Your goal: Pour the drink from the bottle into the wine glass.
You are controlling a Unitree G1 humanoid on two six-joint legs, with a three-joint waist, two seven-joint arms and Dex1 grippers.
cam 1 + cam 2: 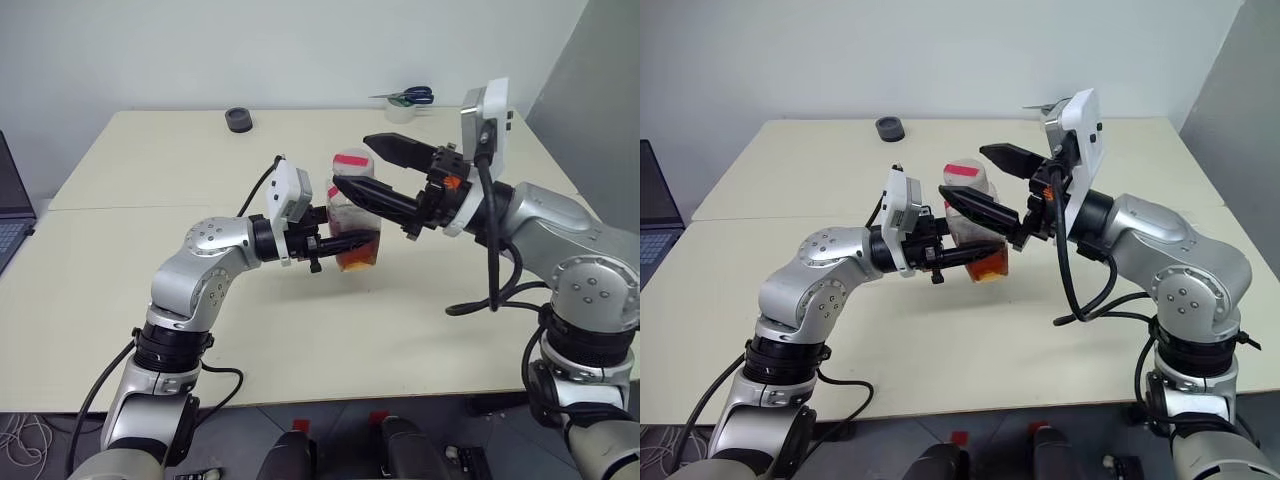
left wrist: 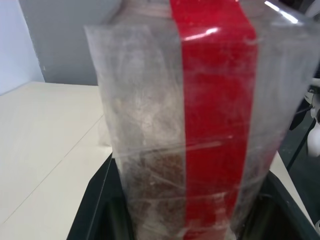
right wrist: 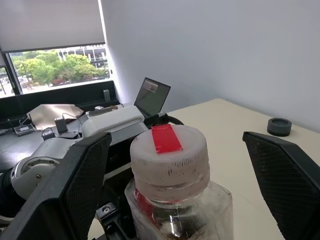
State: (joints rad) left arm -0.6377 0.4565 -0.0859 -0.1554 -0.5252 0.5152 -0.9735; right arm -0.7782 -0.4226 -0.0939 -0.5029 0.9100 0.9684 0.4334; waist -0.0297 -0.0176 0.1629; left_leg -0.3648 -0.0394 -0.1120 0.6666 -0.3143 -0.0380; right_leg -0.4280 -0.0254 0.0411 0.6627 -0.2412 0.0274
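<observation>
At frame centre the left gripper (image 1: 345, 243) clamps the bottle (image 1: 352, 215) low on its body, upright above the table (image 1: 120, 250). The right gripper (image 3: 175, 165) is spread wide, one finger either side of the cap (image 3: 169, 157), nearest for unscrewing it.

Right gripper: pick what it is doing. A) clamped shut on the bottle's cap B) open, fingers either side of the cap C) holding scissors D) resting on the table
B: the right gripper stands open, its fingers flanking the bottle cap without touching it.
</observation>
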